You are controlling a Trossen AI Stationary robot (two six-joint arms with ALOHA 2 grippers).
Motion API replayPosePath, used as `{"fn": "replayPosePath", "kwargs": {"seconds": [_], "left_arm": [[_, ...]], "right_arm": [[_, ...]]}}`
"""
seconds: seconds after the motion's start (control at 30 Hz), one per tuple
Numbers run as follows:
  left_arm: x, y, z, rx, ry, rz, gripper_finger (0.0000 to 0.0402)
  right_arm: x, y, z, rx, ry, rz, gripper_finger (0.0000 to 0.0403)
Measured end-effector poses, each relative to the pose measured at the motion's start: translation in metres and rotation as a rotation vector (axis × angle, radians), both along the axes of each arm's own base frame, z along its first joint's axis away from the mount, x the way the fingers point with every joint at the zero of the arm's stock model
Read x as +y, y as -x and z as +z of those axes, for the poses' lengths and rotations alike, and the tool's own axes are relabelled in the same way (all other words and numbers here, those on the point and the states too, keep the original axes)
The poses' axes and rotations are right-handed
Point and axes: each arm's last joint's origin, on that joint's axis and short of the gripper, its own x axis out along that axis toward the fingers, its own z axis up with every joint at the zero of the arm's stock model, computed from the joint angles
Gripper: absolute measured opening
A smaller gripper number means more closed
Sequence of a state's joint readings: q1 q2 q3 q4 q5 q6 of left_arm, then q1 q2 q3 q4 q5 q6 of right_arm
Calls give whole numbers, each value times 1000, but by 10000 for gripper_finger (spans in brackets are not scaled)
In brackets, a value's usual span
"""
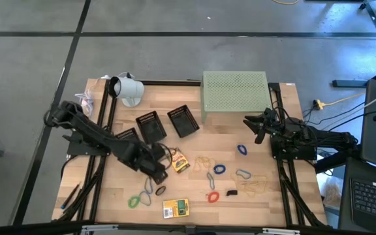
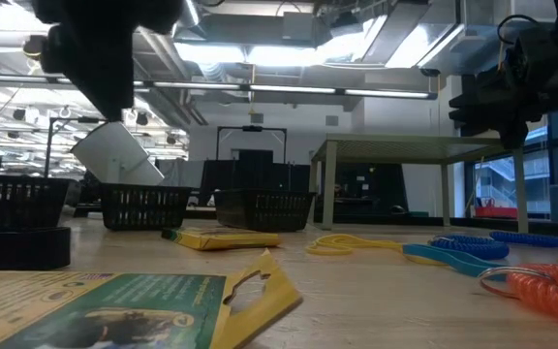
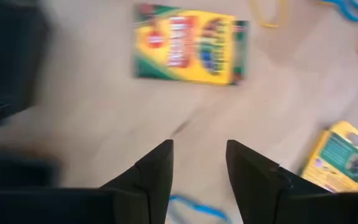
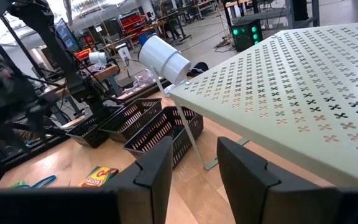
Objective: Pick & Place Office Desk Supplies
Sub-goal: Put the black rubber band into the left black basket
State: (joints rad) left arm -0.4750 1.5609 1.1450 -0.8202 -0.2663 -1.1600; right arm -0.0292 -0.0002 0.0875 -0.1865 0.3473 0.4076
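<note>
The desk supplies lie loose on the wooden table. One yellow printed packet is near the middle and another is by the near edge. Around them lie green, blue, red and tan rubber bands and a black binder clip. My left gripper hangs open over bare wood just left of the middle packet, pointing steeply down, with a blue band below its fingers. My right gripper waits open at the right, raised and level.
Three black mesh baskets stand in a row behind my left gripper. A pale green perforated stand is at the far edge and a white cup-like object at the far left. Bare wood lies at the near right.
</note>
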Motion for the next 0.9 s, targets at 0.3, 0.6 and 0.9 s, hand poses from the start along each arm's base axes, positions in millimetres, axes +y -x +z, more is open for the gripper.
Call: {"fn": "replayPosePath", "kwargs": {"seconds": [0.3,0.6,0.9], "left_arm": [[-27,-17,-44,100,34,-146,144],[-45,-18,-60,145,132,-248,143],[-54,-18,-87,225,101,-253,143]], "right_arm": [[0,0,0,0,0,0,131],[0,0,0,0,0,-1,131],[0,0,0,0,1,-3,131]]}}
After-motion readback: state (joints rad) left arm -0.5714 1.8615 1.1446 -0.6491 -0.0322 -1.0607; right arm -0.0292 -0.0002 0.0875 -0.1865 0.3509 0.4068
